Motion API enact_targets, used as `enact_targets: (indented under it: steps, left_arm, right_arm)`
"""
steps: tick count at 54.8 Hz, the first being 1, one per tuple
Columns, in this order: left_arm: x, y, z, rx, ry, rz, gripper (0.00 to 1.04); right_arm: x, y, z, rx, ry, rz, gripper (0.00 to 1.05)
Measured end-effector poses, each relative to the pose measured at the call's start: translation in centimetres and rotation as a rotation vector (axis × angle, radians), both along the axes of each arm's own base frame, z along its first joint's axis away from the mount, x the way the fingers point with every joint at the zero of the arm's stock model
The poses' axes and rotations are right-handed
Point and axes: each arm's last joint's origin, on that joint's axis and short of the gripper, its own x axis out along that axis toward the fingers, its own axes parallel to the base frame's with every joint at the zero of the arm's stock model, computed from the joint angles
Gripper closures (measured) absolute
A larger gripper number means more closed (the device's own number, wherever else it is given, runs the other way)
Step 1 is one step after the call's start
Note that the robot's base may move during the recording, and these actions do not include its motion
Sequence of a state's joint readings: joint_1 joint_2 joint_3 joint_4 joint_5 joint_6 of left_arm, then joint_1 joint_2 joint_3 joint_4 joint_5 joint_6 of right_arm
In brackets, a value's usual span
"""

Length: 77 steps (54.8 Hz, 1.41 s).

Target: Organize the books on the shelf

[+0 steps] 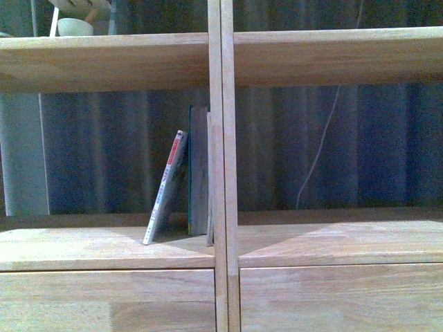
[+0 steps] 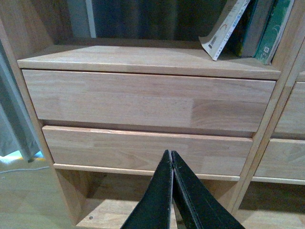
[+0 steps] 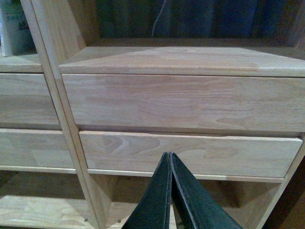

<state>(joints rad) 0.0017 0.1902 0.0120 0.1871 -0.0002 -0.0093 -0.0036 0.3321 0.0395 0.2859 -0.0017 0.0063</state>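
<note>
Books sit in the shelf's left compartment, up against the central divider: teal books upright, and the thin paperback leaning onto them, foot kicked out. Both tools are pinched narrow with nothing in them, left tool and right tool hanging low in front of the drawers. I'd guess the job is standing that paperback straight: push its foot toward the teal ones, gently, it looks floppy. Loads of open room left of it; watch the upper board and divider edge.
</note>
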Motion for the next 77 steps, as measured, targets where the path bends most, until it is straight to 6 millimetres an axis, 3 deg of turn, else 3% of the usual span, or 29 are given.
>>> enact_targets:
  steps: [11, 39, 64, 77]
  left_arm:
    - [-1.1, 0.0, -0.3, 0.001, 0.006, 0.000, 1.02]
    - [-1.2, 0.0, -0.3, 0.002, 0.002, 0.000, 1.02]
    - [-1.2, 0.0, -0.2, 0.001, 0.001, 0.000, 1.02]
    - [-1.2, 0.0, -0.2, 0.002, 0.001, 0.000, 0.61]
  right_arm:
    - [-0.4, 0.0, -0.5, -0.001, -0.018, -0.002, 1.02]
    - [-2.1, 0.0, -0.8, -0.002, -0.007, 0.000, 1.02]
    - [-2.2, 0.0, -0.8, -0.003, -0.016, -0.002, 1.01]
    - [-2.2, 0.0, -0.8, -0.003, -0.016, -0.002, 0.61]
